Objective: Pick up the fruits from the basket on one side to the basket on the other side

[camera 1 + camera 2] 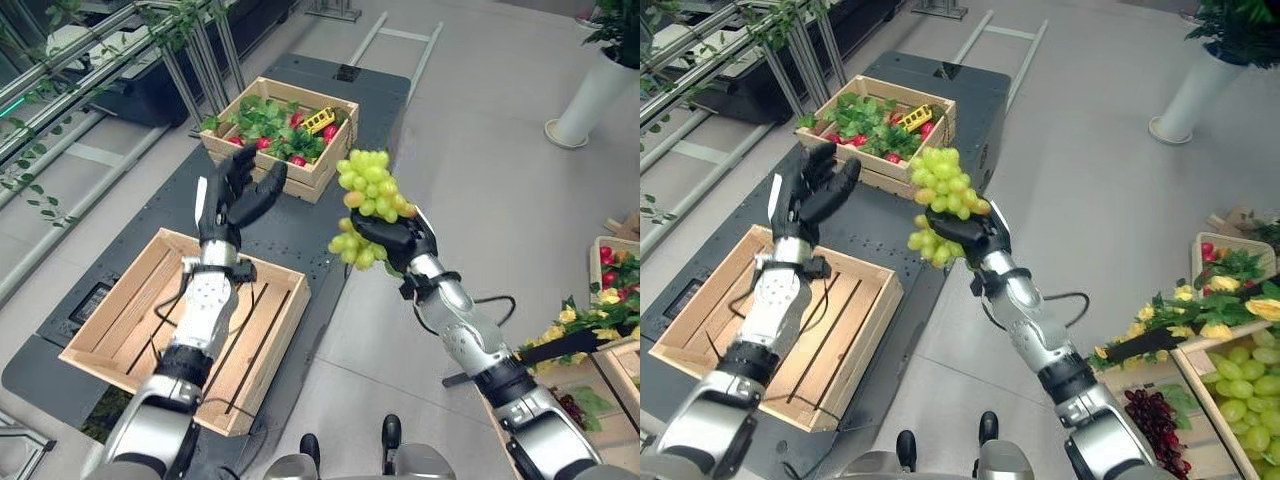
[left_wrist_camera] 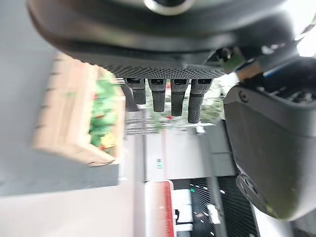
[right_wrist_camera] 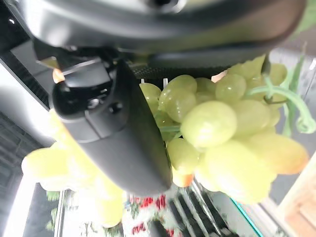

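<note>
Left robot hand [image 1: 232, 196] open, right robot hand [image 1: 398, 237] clenched.

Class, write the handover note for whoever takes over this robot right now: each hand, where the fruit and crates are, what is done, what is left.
Right hand: shut on the green grapes, held in the air between the crates.
Left hand: open, holding nothing, raised above the dark platform.
Far crate: leaves, red fruit and a yellow item inside.
Near crate: no fruit in it yet.
Done: grapes picked up.
Left: set the grapes into a crate, then move the remaining fruit.
</note>
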Controlling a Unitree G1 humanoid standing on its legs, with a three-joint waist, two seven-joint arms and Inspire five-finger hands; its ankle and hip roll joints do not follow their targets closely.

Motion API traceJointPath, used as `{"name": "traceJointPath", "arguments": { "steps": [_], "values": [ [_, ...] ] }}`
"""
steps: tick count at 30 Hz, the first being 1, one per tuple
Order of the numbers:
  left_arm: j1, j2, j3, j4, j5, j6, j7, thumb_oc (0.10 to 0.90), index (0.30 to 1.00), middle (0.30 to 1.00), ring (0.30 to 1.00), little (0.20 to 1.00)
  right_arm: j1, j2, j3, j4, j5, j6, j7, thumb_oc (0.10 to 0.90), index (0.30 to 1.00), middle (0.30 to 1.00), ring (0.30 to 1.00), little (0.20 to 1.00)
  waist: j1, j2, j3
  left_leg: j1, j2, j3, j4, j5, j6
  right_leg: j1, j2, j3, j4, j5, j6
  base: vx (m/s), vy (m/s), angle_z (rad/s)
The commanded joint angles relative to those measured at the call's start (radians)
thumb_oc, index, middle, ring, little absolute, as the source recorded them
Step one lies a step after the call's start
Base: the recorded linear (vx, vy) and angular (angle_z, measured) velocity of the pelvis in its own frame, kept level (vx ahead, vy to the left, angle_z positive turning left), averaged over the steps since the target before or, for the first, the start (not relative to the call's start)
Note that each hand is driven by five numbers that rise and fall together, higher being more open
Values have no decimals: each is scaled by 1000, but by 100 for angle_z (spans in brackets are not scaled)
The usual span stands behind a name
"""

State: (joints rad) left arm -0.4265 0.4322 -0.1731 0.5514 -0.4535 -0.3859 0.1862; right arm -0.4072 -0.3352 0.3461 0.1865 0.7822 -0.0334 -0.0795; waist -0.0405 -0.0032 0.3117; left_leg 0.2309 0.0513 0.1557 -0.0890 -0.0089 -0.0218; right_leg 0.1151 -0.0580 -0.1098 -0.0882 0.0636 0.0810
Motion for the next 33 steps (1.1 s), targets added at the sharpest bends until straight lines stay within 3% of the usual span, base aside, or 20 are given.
{"name": "traceJointPath", "arguments": {
  "steps": [1,6,10,11,16,21,23,25,29,33],
  "values": [
    [-4,1,30,40,-6,-92,-29,800,900,900,900,900,31,-2,-88,-123,-75,-206,120,400,300,300,300,300,-29,3,-232,-30,-13,-3,2,-90,13,37,-22,23,1,-95,1,-11,37,-16],
    [73,-12,35,2,47,-71,-36,800,900,900,900,900,130,-53,-150,-125,-117,-191,157,400,300,300,300,300,-45,1,-223,-27,-9,14,2,-94,14,34,-20,33,1,-89,8,6,31,-12],
    [152,4,52,-43,68,-24,-51,800,900,900,900,900,229,-90,-215,-145,-138,-221,191,400,300,300,300,300,-61,0,-217,-25,-3,35,2,-93,15,26,-16,45,1,-82,12,11,-10,-16],
    [169,4,55,-54,75,14,-55,800,900,900,900,900,242,-99,-230,-152,-149,-230,189,400,300,300,300,300,-65,0,-214,-25,-2,41,2,-93,15,24,-14,48,1,-81,12,0,-33,-13],
    [206,-9,45,-40,76,66,-40,800,900,900,900,900,255,-141,-258,-210,-215,-237,175,400,300,300,300,300,-82,0,-201,-20,8,59,2,-91,14,20,2,70,1,-80,4,3,-56,-17],
    [190,-37,19,-21,70,81,-57,800,900,900,900,900,230,-189,-270,-244,-246,-195,191,400,300,300,300,300,-97,-8,-197,-18,19,65,21,-93,9,13,26,97,34,-107,-14,7,-54,-5],
    [202,-70,2,-33,71,71,-31,800,900,900,900,900,206,-221,-270,-257,-230,-162,237,400,300,300,300,300,-86,-27,-176,-86,-6,-13,220,-169,12,-4,28,138,94,-125,-31,6,-24,-11],
    [224,-80,8,-59,73,68,-4,800,900,900,900,900,183,-230,-251,-256,-217,-155,270,400,300,300,300,300,-63,-29,-150,-116,-40,-117,249,-180,32,-25,33,179,148,-130,-34,-20,65,-39],
    [184,-72,-38,-71,88,85,31,800,900,900,900,900,164,-220,-223,-265,-200,-164,277,400,300,300,300,300,-65,-22,-126,-103,-44,-122,129,-114,32,-50,16,166,154,-112,-9,-107,175,-79],
    [155,-49,-44,-61,92,81,50,800,900,900,900,900,176,-228,-221,-299,-180,-164,306,400,300,300,300,300,-71,-23,-121,-108,-59,-120,101,-118,38,-70,-6,163,129,-89,19,-116,153,-49]
  ]
}}
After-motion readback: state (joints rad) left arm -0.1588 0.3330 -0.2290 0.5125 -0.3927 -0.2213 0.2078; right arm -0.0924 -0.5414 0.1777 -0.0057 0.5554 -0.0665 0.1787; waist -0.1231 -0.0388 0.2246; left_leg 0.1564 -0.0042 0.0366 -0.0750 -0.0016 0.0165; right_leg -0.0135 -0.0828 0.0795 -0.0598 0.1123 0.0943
